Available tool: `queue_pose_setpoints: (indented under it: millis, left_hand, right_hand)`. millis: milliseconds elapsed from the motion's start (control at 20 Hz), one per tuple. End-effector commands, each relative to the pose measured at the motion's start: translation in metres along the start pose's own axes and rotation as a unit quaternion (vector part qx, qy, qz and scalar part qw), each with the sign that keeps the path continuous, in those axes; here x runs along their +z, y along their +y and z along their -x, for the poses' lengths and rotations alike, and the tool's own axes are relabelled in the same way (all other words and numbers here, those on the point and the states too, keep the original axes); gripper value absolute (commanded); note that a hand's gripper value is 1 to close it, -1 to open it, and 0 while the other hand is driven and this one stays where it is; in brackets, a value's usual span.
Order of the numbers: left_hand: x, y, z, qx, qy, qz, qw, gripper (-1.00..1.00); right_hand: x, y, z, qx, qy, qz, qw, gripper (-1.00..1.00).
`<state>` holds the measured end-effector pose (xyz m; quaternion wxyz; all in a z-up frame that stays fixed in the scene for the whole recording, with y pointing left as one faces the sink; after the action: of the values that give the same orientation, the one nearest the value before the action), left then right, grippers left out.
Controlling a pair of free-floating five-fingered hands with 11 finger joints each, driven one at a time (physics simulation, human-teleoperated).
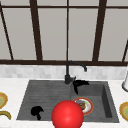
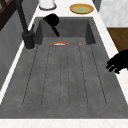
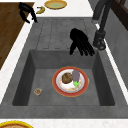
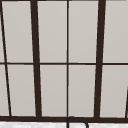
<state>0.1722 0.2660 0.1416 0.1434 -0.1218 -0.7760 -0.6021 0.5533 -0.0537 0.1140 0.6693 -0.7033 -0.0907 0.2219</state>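
Where the right hand (image 3: 80,44) hovers, fingers spread, plate (image 3: 70,81) well below

The left robot hand (image 1: 36,111) hangs low at the front left, its fingers curled downward and holding nothing. In the left side view it (image 2: 118,62) comes in from the right edge with the fingers bent and pointing left; in the right side view it (image 3: 27,11) sits at the far top left, fingers hooked down. The right robot hand (image 1: 79,84) floats further back and to the right of the middle, palm down, its fingers straight, spread and slanting downward (image 3: 80,42). From the left side it (image 2: 52,21) looks like a rounded dark shape with one finger sticking down
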Motion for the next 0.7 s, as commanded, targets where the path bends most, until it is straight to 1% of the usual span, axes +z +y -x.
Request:
queue_pose_setpoints:
  millis: [0, 200, 350, 450, 600, 650]
  left_hand:
    - [0.000, 0.000, 0.000, 0.000, 0.000, 0.000, 1.0000, 0.00]
    - [0.000, 0.000, 0.000, 0.000, 0.000, 0.000, 1.0000, 0.00]
    - [0.000, 0.000, 0.000, 0.000, 0.000, 0.000, 1.0000, 0.00]
    - [0.000, 0.000, 0.000, 0.000, 0.000, 0.000, 1.0000, 0.00]
    - [0.000, 0.000, 0.000, 0.000, 0.000, 0.000, 1.0000, 0.00]
    - [0.000, 0.000, 0.000, 0.000, 0.000, 0.000, 1.0000, 0.00]
  right_hand:
    - [0.001, 0.015, -0.001, 0.009, -0.056, -0.029, 0.9980, -1.00]
    - [0.003, 0.031, 0.000, 0.005, -0.095, -0.049, 0.9942, -1.00]
    - [0.006, 0.042, 0.011, -0.002, -0.117, -0.068, 0.9908, -1.00]
    - [0.007, 0.048, 0.015, -0.008, -0.137, -0.083, 0.9871, -1.00]
    - [0.010, 0.055, 0.020, -0.025, -0.166, -0.115, 0.9792, -1.00]
    - [0.010, 0.058, 0.023, -0.029, -0.169, -0.125, 0.9771, -1.00]
